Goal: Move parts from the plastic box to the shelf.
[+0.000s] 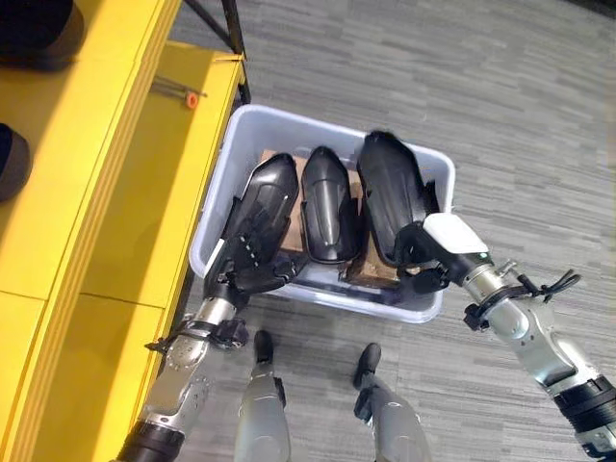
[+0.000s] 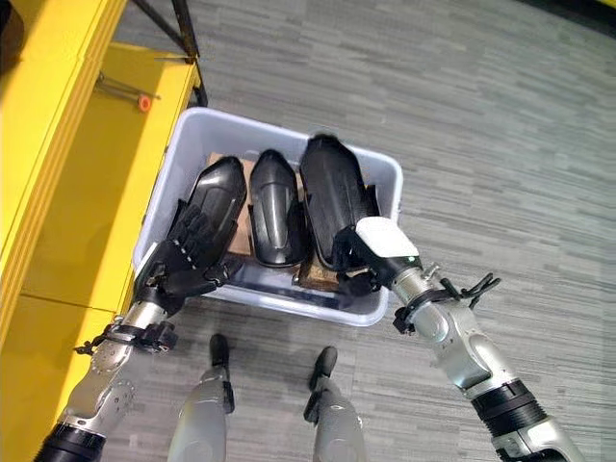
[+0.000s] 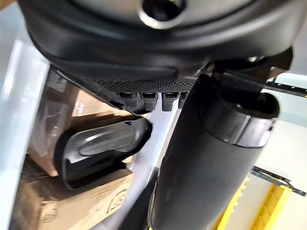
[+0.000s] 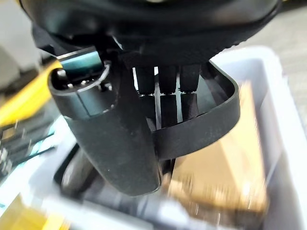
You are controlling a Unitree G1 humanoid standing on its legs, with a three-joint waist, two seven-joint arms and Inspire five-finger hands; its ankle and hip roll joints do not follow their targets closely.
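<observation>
A pale plastic box [image 1: 318, 123] stands on the floor with three black curved shell parts side by side in it. My left hand [image 1: 252, 252] lies open over the near end of the left part [image 1: 276, 183], fingers spread along its top. The middle part [image 1: 328, 207] lies untouched. My right hand [image 1: 431, 255], with its white cover, is shut on the near rim of the right part [image 1: 390, 183]; in the right wrist view its fingers [image 4: 168, 103] hook behind the rim [image 4: 211, 122] with the thumb [image 4: 110, 143] in front. The yellow shelf [image 1: 144, 192] runs along the left.
Brown cardboard [image 2: 241, 223] lies under the parts in the box. A thin rod with a red tip [image 1: 191, 98] rests on the shelf's lower level. Dark objects [image 1: 34, 29] sit on the upper level. Grey plank floor [image 1: 520, 115] spreads to the right.
</observation>
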